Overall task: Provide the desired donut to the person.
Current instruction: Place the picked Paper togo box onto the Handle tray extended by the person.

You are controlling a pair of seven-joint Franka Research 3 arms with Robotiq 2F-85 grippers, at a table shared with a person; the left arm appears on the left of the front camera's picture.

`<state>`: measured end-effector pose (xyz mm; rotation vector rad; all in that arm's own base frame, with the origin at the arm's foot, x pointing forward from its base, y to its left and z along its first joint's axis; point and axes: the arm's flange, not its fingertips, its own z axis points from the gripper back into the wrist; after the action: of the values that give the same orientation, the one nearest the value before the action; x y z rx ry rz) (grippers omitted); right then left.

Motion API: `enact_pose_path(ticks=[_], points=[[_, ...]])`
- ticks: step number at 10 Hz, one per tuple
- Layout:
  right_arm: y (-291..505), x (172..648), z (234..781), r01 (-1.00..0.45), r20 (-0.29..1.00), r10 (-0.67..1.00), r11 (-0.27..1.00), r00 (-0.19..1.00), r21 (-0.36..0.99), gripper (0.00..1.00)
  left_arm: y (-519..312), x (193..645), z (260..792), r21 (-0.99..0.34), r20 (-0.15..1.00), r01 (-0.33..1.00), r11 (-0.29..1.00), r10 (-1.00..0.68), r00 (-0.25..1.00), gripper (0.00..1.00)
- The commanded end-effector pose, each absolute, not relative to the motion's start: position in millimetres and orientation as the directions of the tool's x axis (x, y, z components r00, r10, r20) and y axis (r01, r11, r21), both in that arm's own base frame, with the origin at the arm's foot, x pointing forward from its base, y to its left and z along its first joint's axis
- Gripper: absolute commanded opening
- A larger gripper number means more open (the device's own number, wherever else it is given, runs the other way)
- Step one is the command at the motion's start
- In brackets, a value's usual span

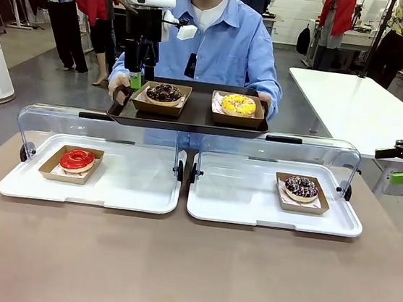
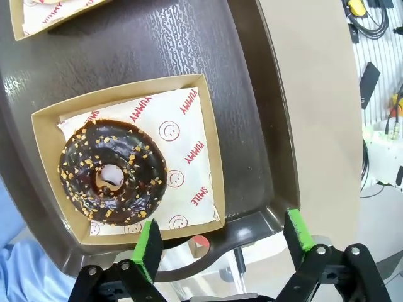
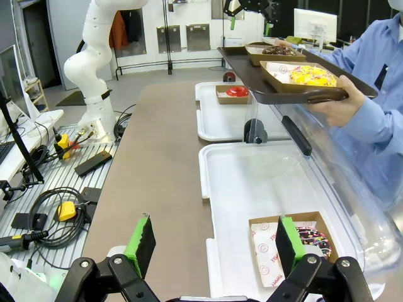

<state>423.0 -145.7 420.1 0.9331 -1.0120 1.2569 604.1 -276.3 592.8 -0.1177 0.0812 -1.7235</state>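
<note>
- The person (image 1: pixel 221 44), wearing a light blue shirt, is standing at the far side of the table (image 1: pixel 174 264) and holding a dark tray (image 1: pixel 191 117) out over two clear-lidded display cases.
- A chocolate donut (image 1: pixel 164 92) with nut sprinkles is sitting in a paper box on the tray's left half, and a yellow donut (image 1: pixel 239 104) is sitting in a box on the right half.
- The left gripper (image 2: pixel 221 242) is hovering above the tray's edge just beside the chocolate donut's box, its green pads spread wide and gripping nothing.
- The right gripper (image 3: pixel 214 242) is waiting well off to the right of the table, its fingers likewise spread and empty.
- A red donut (image 1: pixel 77 159) is lying in the left white case tray (image 1: pixel 139 188).
- A dark sprinkled donut (image 1: pixel 301 186) is lying in the right case tray (image 1: pixel 240 199).
</note>
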Motion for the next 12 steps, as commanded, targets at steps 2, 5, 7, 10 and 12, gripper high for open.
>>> enact_pose_path(ticks=[2, 5, 7, 10, 12], points=[[-145.0, 421.0, 419.8, -0.996, 0.957, 0.29, 0.09, 0.031, 0.005, 1.0, -276.5, 611.8, 602.1, -0.139, 0.052, 0.978, -0.159, -0.987, -0.153, 1.0], [-145.0, 421.0, 419.8, -0.996, 0.957, 0.29, 0.09, 0.031, 0.005, 1.0, -246.9, 588.1, 600.9, -0.137, 0.039, 0.977, -0.161, -0.987, -0.158, 1.0], [-145.0, 421.0, 419.8, -0.996, 0.957, 0.29, 0.09, 0.031, 0.005, 1.0, -196.6, 545.3, 599.2, -0.098, 0.04, 0.981, -0.169, -0.985, -0.166, 1.0], [-145.0, 421.0, 419.8, -0.996, 0.957, 0.29, 0.09, 0.031, 0.005, 1.0, -140.0, 495.8, 579.2, -0.059, 0.054, 0.985, -0.16, -0.986, -0.157, 1.0], [-145.0, 421.0, 419.8, -0.996, 0.957, 0.29, 0.09, 0.031, 0.005, 1.0, -127.1, 477.3, 553.5, -0.034, 0.071, 0.988, -0.15, -0.987, -0.147, 1.0]])
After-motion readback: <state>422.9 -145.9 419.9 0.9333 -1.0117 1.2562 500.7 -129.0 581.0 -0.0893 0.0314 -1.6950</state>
